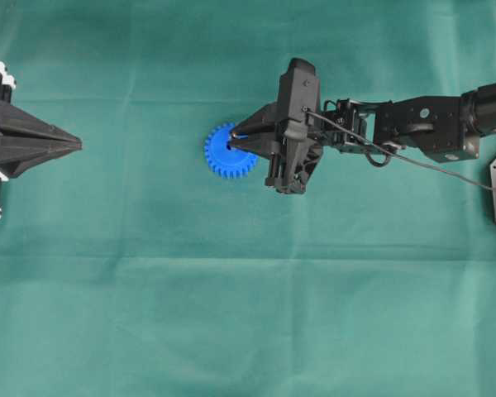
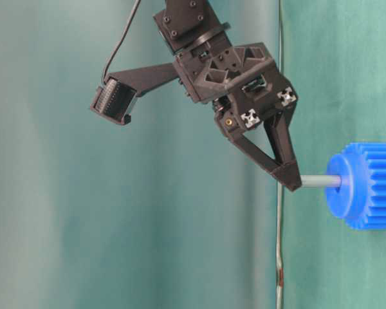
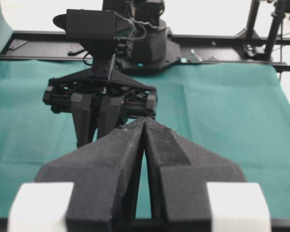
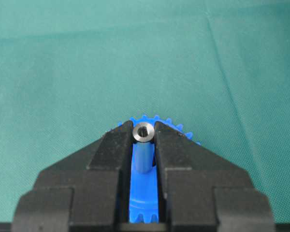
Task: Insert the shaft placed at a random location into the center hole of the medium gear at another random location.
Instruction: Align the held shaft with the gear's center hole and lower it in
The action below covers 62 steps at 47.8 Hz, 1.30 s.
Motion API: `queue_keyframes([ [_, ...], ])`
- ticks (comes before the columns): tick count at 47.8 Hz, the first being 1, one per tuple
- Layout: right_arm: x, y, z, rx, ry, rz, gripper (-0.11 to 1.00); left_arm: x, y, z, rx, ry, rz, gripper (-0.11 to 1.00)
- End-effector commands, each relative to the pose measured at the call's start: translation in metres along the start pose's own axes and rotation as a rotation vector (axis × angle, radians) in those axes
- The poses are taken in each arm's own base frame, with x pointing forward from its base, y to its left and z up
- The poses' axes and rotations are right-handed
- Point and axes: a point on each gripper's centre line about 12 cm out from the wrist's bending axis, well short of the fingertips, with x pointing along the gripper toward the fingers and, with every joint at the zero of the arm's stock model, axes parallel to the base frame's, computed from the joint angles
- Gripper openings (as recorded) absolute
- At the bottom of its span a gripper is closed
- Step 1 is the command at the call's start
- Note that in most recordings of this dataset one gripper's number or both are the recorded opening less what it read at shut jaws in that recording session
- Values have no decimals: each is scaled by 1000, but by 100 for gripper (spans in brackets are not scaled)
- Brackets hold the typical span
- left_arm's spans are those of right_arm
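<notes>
The medium gear [image 1: 219, 157], bright blue and toothed, lies flat on the green cloth near the middle. My right gripper [image 1: 232, 145] hangs over it, shut on the shaft [image 2: 320, 181], a short silver-grey pin. The pin runs straight from the fingertips [image 2: 293, 183] to the raised hub of the gear [image 2: 372, 187]. In the right wrist view the shaft's top end [image 4: 143, 131] sits pinched between the two tips, with the gear [image 4: 144, 193] below. The center hole is hidden under the shaft. My left gripper [image 1: 76, 145] rests far left, shut and holding nothing [image 3: 144, 121].
Green cloth [image 1: 248, 314] covers the whole table. The right arm [image 1: 422, 124] reaches in from the right edge, trailing a thin cable [image 1: 446, 169]. A black frame rail [image 3: 217, 46] runs along the far edge in the left wrist view.
</notes>
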Motion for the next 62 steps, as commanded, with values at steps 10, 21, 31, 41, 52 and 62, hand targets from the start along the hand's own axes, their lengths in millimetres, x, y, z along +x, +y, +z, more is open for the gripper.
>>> queue_keyframes([
  [10,-12,0,33,18,-90,1,13,2,0,9,2,-23,1,0],
  [21,-21,1,43,13,-97,3,13,2,0,9,0,-23,1,0],
  [31,-15,1,40,13,-86,3,13,2,0,9,0,-21,1,0],
  [41,3,-2,25,14,-48,-3,13,2,0,9,0,-21,1,0],
  [52,9,-5,17,22,-25,-12,13,2,0,8,2,-18,1,0],
  [62,6,-8,19,23,-27,-17,13,2,0,8,0,-20,1,0],
])
